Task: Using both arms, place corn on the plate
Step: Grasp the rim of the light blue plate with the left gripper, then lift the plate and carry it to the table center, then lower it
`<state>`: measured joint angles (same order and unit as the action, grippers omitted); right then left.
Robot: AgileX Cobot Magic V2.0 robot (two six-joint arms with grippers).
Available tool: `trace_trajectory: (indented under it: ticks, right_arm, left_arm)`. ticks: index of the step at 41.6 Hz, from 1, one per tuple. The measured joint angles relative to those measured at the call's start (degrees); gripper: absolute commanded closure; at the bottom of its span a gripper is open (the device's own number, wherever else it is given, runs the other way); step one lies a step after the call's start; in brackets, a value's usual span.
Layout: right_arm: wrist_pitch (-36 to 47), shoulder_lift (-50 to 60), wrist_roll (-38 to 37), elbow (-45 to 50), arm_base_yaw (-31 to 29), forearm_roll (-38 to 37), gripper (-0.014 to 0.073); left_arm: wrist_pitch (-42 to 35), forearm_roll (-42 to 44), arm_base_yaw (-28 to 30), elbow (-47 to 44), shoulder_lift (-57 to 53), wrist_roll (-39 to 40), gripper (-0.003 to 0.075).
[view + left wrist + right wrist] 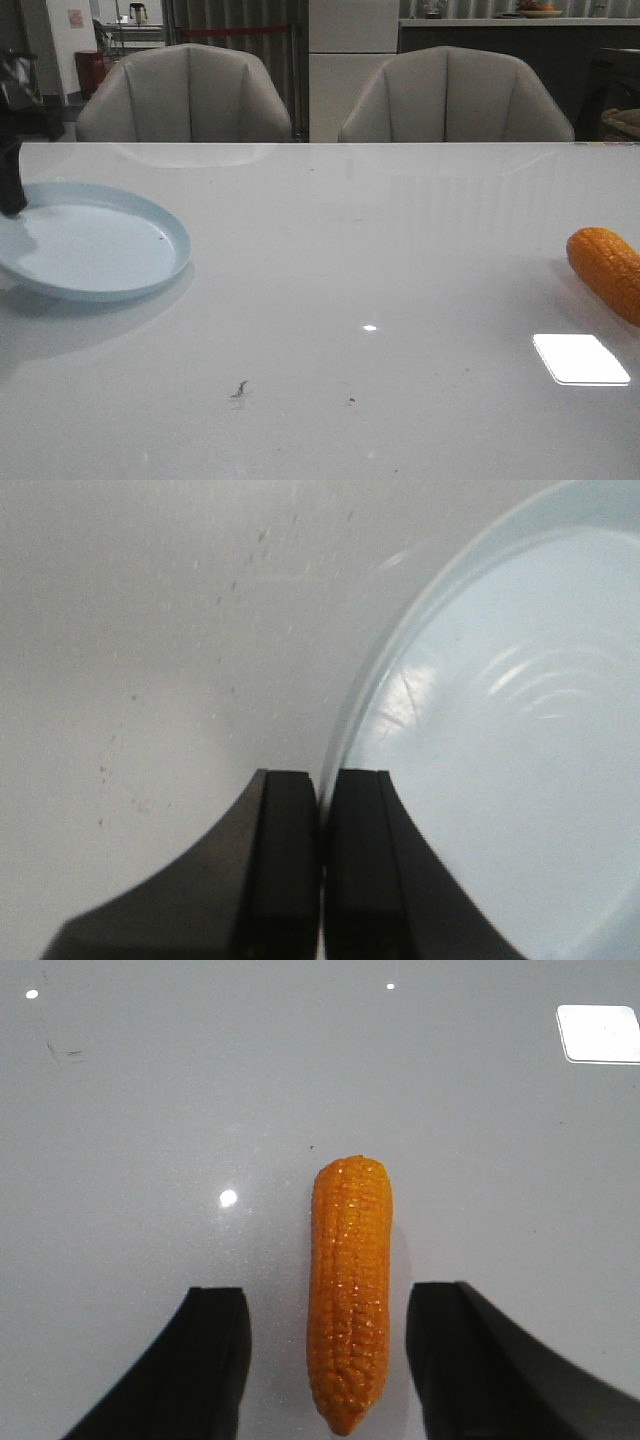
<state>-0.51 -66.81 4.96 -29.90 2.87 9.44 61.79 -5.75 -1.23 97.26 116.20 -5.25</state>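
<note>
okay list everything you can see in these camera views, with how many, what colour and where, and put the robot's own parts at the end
corn cob: one, orange-yellow, lying on the table at the far right edge of the front view, below the right gripper's fingers and untouched.
plate: one, pale blue, at the table's left side, empty, lifted on its left side with a shadow beneath.
table: one, glossy white, with light reflections and a few small dark specks.
chairs: two, grey, behind the table's far edge.
left gripper: one, black, fingers shut on the plate's rim.
right gripper: one, black, fingers open above the corn cob.
</note>
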Motion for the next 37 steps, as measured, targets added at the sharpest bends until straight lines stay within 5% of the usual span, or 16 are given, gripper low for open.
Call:
trace_trajectory:
  ticks: [15,37]
  right_arm:
    - [0.0,0.0,0.0,0.0,0.0,0.0,0.0127]
    - [0.0,0.0,0.0,0.0,0.0,0.0,0.0127]
  left_arm:
    - [3.7,-10.4,-6.9,16.0,0.0,0.0,0.0627]
    - [5.2,-12.0,-20.3,17.1,7.8,-0.4,0.0627]
